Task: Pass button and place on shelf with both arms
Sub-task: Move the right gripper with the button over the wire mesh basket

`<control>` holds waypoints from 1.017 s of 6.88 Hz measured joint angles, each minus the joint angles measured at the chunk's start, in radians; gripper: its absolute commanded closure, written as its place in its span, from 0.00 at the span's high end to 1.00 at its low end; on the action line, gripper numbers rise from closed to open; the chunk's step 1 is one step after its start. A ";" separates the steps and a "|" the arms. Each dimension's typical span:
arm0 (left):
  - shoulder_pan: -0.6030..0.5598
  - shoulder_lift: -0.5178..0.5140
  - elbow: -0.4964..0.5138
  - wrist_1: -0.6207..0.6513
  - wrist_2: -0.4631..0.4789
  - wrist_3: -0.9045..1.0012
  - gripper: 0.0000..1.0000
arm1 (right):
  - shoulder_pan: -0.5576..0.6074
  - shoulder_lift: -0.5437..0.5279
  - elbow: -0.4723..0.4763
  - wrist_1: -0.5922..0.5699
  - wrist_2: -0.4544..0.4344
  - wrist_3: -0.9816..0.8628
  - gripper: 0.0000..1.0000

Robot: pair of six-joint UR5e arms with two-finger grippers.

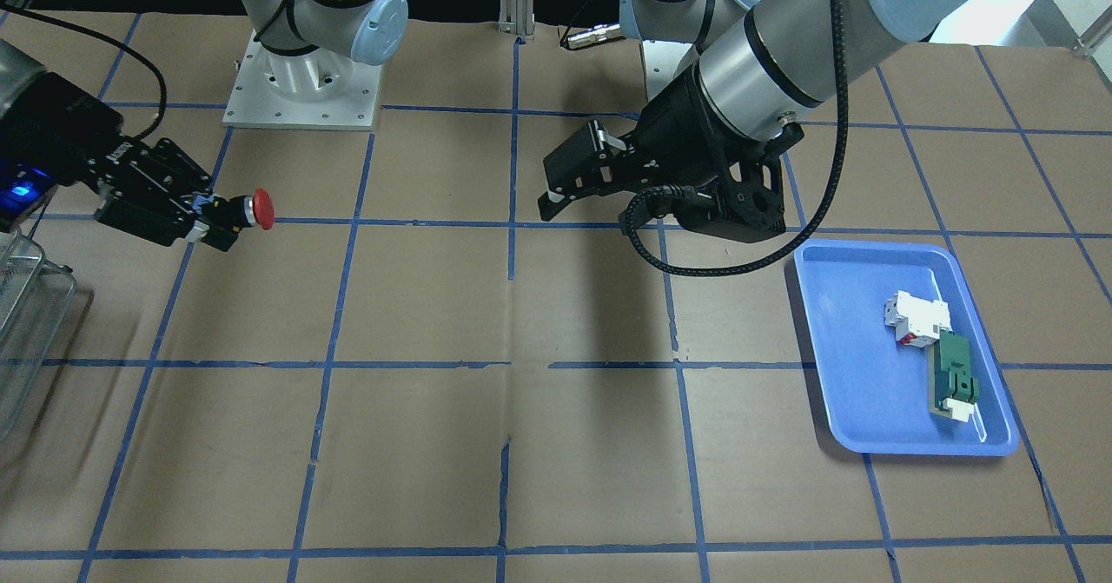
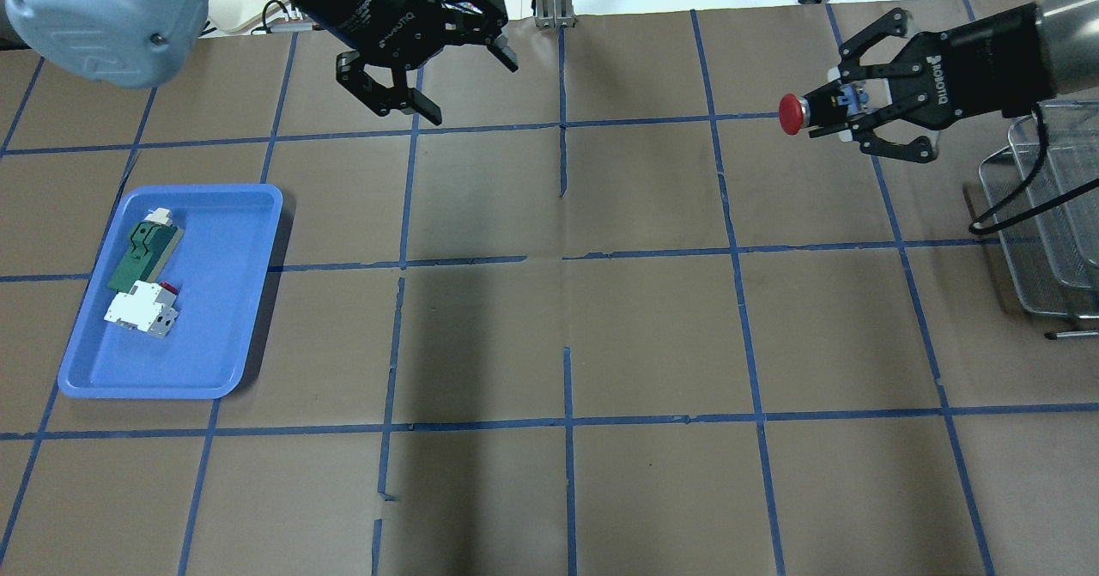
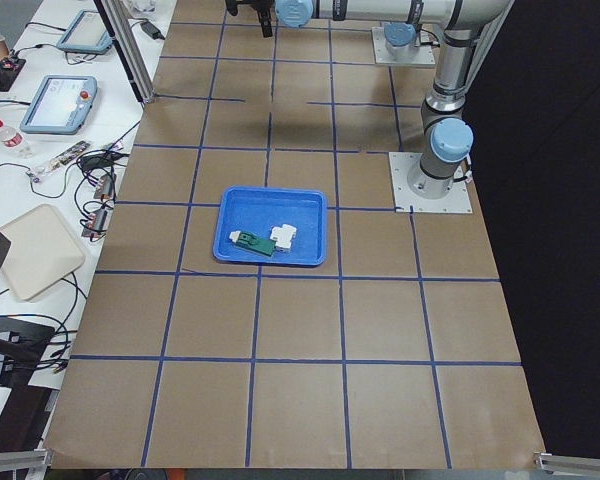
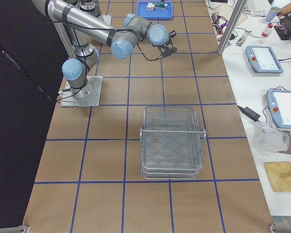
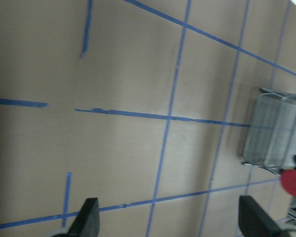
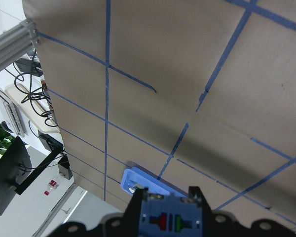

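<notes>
The button, with its red cap (image 2: 792,113), is held off the table by my right gripper (image 2: 837,116), which is shut on its black body and bluish base. The red cap (image 1: 262,209) points toward the table's middle. The right wrist view shows the button's blue base (image 6: 168,218) between the fingers. The wire-mesh shelf (image 2: 1052,215) stands just beside the right gripper, and shows fully in the exterior right view (image 4: 172,143). My left gripper (image 2: 472,93) is open and empty, hovering left of centre at the far side, well apart from the button.
A blue tray (image 2: 215,336) on the left side holds a white-and-red block (image 2: 142,310) and a green-and-white long part (image 2: 142,254). Brown paper with blue tape lines covers the table. The left wrist view shows the shelf (image 5: 274,138) and red cap (image 5: 293,181) far off.
</notes>
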 measured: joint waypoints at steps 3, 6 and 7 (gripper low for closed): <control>0.005 0.000 -0.006 -0.001 0.274 0.079 1.00 | -0.156 0.007 -0.056 0.106 -0.379 -0.548 0.13; 0.015 -0.006 -0.011 0.002 0.368 0.122 1.00 | -0.250 0.059 -0.106 0.031 -0.564 -0.882 0.14; 0.023 -0.004 -0.011 0.003 0.407 0.161 1.00 | -0.260 0.114 -0.160 0.004 -0.588 -0.948 0.15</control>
